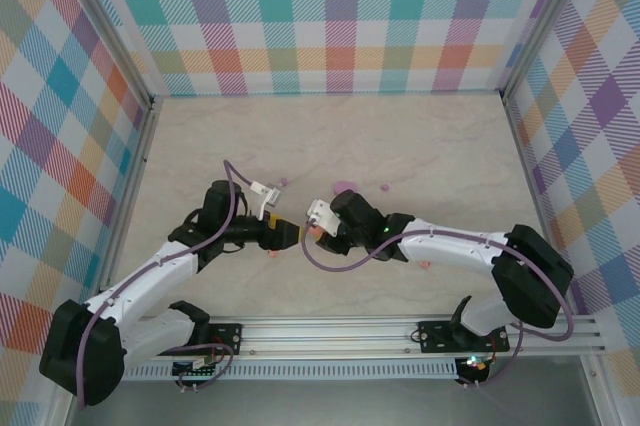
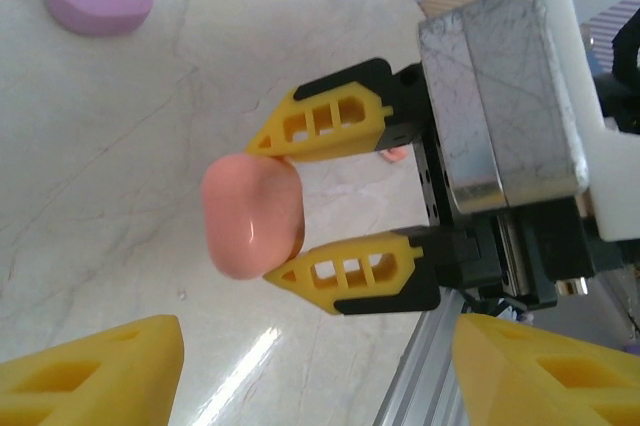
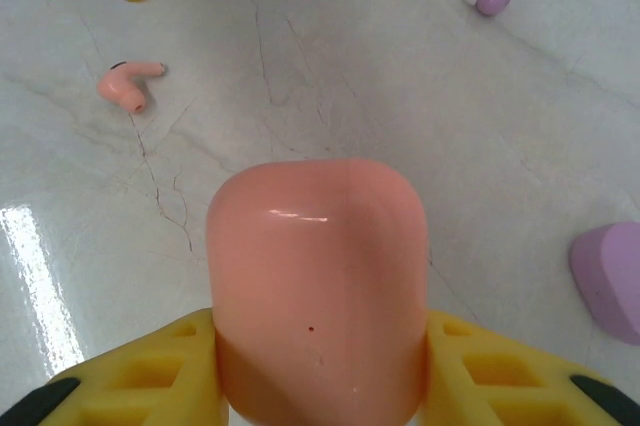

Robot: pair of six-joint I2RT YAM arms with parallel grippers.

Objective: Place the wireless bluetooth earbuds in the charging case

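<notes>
The left gripper point(image 2: 318, 356) hangs with its fingers spread wide and nothing between them, tips close to the orange case point(image 3: 318, 276). One salmon earbud point(image 3: 130, 86) lies on the table point(image 1: 200, 146) near those tips. The right gripper point(image 2: 262, 211) pinches the orange case by its sides. Beyond it sits the purple case point(image 1: 345, 187), a lilac earbud point(image 1: 283, 182) to its left and another lilac earbud point(image 1: 386, 186) to its right, and a second salmon earbud point(image 1: 425, 264) lies by the right forearm

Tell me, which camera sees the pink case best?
The right wrist camera. The pink case sits big and close there, held by the right gripper. The left wrist camera shows it smaller, from the side. The top camera catches just a tiny pink bit of it.
</notes>
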